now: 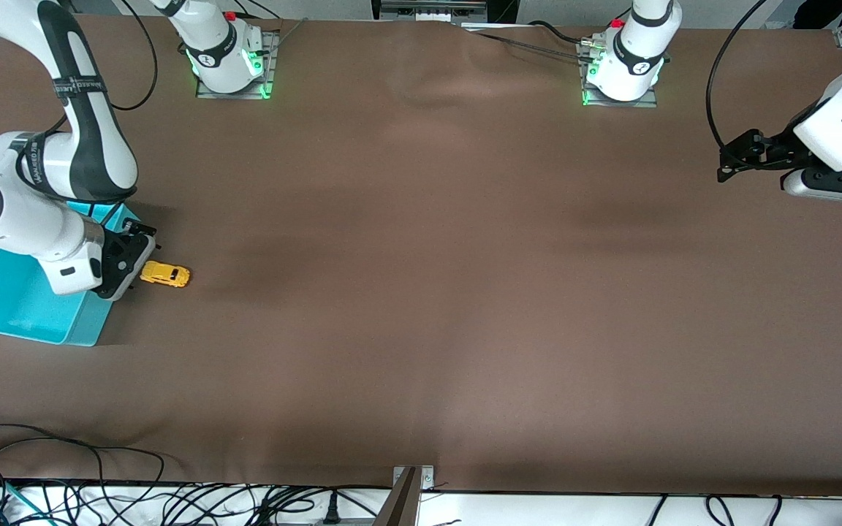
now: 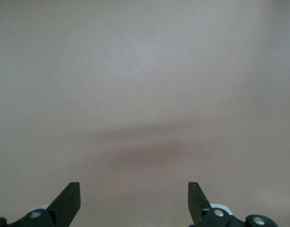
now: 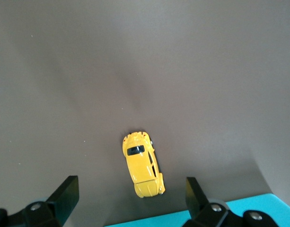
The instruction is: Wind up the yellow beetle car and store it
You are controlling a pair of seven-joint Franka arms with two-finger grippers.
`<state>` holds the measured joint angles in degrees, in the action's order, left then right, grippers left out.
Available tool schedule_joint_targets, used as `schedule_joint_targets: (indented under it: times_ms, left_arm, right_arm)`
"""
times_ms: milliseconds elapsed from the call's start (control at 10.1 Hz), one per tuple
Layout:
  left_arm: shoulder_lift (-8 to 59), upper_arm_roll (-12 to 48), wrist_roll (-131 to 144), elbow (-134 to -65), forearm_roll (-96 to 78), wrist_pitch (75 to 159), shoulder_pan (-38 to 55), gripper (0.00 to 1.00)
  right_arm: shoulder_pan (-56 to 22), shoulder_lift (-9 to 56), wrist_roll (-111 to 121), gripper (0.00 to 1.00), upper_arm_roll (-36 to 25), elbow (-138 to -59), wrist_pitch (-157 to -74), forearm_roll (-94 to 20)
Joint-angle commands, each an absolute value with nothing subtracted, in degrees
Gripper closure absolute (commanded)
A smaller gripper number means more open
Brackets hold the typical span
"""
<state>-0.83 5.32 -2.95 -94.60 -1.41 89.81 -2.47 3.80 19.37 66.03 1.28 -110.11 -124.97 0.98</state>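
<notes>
My right gripper [image 3: 130,196] hangs wide open, holding nothing, over the bin's [image 1: 4,307] edge. The yellow beetle car [image 1: 165,274] sits on the table [image 1: 465,292] just beside the bin. My left gripper [image 2: 134,198], empty and spread wide, waits well away from the bin.

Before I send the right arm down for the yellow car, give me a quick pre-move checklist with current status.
1. Right gripper open: ok.
2. Yellow beetle car on its wheels on the table, free of any grip: ok.
3. Car lined up between the right gripper's fingers in the right wrist view: ok, slightly skewed.
4. Turquoise bin beside the car, ready to receive it: ok; part is hidden under the right arm.
5. Left gripper open, waiting at its own end: ok.
6. Car already wound: cannot tell.
</notes>
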Motion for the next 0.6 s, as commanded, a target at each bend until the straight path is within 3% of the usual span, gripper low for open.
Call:
schedule_joint_targets:
  times_ms: [0, 496]
  left_arm:
    - [-0.44, 5.19, -2.99, -93.43, -4.03, 88.86, -2.64, 0.0]
    - [-0.26, 5.36, -2.99, -93.52, -4.22, 88.86, -2.55, 0.0]
  right_arm:
    - [4.48, 21.35, 70.3, 0.0, 1.41, -110.48, -127.08, 1.67]
    - [6.15, 27.24, 75.76, 0.0, 1.41, -109.95, -128.76, 1.41]
